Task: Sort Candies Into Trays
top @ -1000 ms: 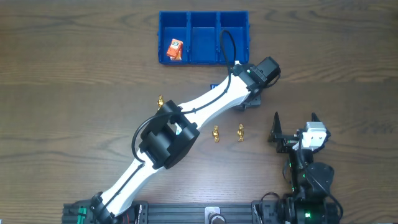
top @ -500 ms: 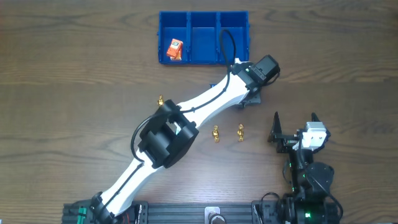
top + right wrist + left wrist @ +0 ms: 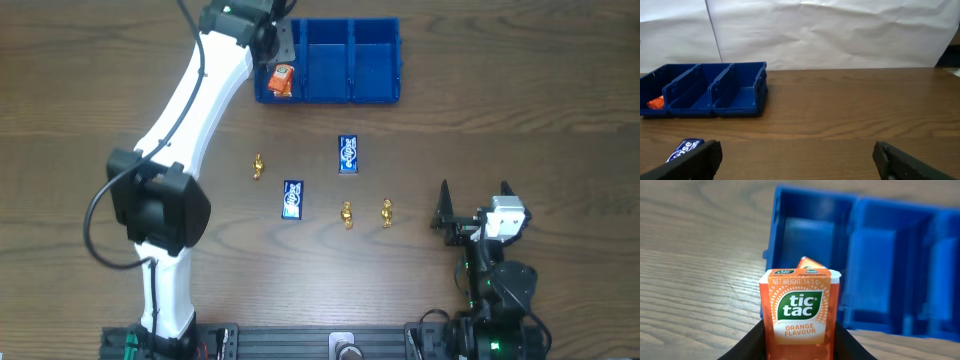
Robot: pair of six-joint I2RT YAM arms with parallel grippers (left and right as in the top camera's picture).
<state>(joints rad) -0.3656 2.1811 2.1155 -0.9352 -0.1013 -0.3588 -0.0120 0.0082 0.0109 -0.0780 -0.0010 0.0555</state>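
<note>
My left gripper [image 3: 273, 32] hangs over the left end of the blue three-compartment tray [image 3: 376, 97]. In the left wrist view it [image 3: 801, 342] is shut on an orange candy box [image 3: 801, 307], held upright just in front of the tray [image 3: 880, 295]. A second orange box [image 3: 808, 265] lies in the left compartment [image 3: 282, 80]. Two blue candy packs [image 3: 348, 153] [image 3: 293, 198] and three gold-wrapped candies [image 3: 258, 165] [image 3: 347, 214] [image 3: 387, 212] lie on the table. My right gripper [image 3: 472, 202] stands open near the front right, holding nothing.
The tray's middle and right compartments look bare. The right wrist view shows the tray [image 3: 740, 92] far off, a blue pack [image 3: 685, 148] close by, and a white sheet behind the table. Wood tabletop lies open on both sides.
The left arm has swung from the table in front of the tray's right end to the tray's left end, now with an orange box in its gripper. Both blue packs are uncovered. The right arm has not moved.
</note>
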